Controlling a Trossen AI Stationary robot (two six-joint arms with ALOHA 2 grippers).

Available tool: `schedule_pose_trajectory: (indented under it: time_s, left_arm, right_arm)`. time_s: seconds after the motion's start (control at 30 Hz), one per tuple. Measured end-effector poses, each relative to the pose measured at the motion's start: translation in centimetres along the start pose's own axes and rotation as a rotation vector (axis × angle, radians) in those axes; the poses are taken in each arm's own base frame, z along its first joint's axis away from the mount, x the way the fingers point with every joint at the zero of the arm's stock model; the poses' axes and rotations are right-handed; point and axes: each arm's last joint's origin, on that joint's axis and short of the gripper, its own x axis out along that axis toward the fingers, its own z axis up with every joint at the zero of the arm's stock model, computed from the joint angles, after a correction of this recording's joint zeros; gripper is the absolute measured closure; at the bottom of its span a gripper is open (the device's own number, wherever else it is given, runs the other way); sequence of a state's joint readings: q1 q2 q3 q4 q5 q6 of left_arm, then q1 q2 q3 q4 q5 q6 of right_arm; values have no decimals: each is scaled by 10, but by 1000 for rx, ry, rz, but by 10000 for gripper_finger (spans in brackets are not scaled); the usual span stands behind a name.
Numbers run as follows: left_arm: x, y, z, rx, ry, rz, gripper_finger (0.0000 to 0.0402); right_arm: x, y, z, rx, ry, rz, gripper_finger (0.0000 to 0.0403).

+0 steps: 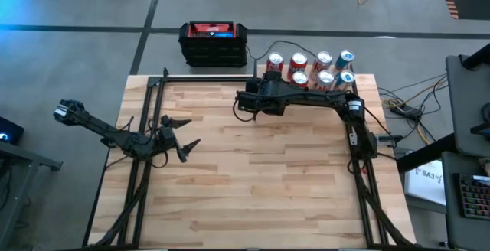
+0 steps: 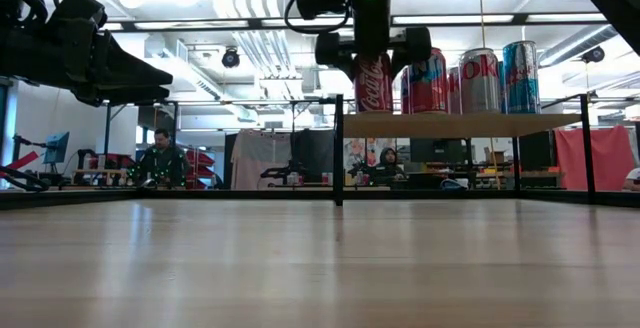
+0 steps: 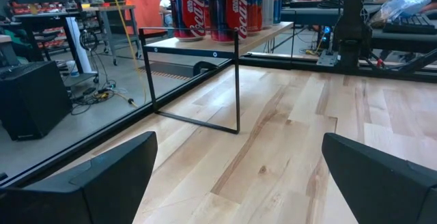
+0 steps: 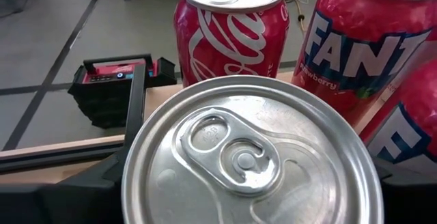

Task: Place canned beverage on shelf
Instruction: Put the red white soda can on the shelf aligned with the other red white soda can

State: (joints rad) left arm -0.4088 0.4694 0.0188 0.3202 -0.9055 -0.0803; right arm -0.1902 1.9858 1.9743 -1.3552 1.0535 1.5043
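The shelf [image 2: 460, 124], a pale board on thin black posts, stands at the table's far right and carries several cans [image 1: 321, 67]. My right gripper [image 2: 372, 46] is above the shelf's left end, shut on a red Coca-Cola can [image 2: 373, 83]. The can's silver top [image 4: 249, 156] fills the right wrist view. The arm hides this can in the high view. My left gripper [image 1: 190, 148] is open and empty over the table's left half, its two fingers wide apart in the left wrist view [image 3: 235, 183]. My right gripper pinches the can's upper sides [image 2: 373, 63] between its two fingers, which point mostly forward and somewhat down. The can stands upright, its bottom level with the shelf board's top at the left end. Whether it rests on the board I cannot tell.
Another Coca-Cola can [image 4: 232, 29] and Fanta cans [image 4: 369, 46] stand close behind and beside the held can. A black-and-red box [image 1: 213, 43] sits on the floor beyond the table's far edge. Bare tabletop [image 1: 260, 174] spreads in front of the shelf. People sit in the room behind.
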Motion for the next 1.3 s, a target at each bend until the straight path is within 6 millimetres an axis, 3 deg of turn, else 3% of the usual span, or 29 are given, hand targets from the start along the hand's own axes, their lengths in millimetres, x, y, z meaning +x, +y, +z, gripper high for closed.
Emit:
schedule_pose_trajectory:
  time_s: [0.6, 1.07, 1.3]
  left_arm:
    - [0, 0, 0, 0, 0, 0, 2]
    - [0, 0, 0, 0, 0, 1, 2]
    - [0, 0, 0, 0, 0, 1, 2]
  right_arm:
    - [2, 0, 1, 2, 2, -3, 109]
    - [1, 0, 1, -7, -7, -1, 53]
    - [-13, -2, -6, -49, 13, 20, 33]
